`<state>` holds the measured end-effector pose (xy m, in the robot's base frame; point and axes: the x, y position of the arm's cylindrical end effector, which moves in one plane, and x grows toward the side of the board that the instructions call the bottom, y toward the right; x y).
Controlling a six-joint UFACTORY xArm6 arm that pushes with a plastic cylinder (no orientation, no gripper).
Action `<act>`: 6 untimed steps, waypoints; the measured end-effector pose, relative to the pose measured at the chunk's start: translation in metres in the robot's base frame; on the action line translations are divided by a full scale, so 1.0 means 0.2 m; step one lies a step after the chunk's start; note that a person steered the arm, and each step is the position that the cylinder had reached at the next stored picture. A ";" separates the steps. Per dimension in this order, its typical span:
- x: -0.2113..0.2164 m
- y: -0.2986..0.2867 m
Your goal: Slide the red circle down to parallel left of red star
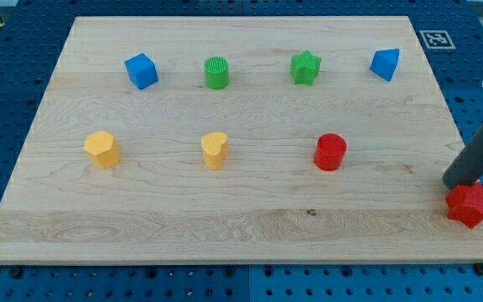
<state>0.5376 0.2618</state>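
Note:
The red circle (330, 152) stands on the wooden board, right of centre. The red star (470, 204) sits at the board's bottom right corner, lower and far to the right of the circle. My rod comes down from the view's right edge, and my tip (453, 183) rests just at the star's upper left, touching or almost touching it. The tip is well to the right of the red circle.
A top row holds a blue cube (141, 71), a green cylinder (216, 73), a green star (305, 68) and a blue block (385, 64). A yellow hexagon (101, 149) and a yellow heart (215, 149) stand left of the circle. The board's right edge (458, 126) is close to the rod.

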 end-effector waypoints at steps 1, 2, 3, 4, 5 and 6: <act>-0.07 0.00; -0.34 -0.04; -0.46 -0.34; -0.46 -0.59; -0.38 -0.81; -0.18 -0.84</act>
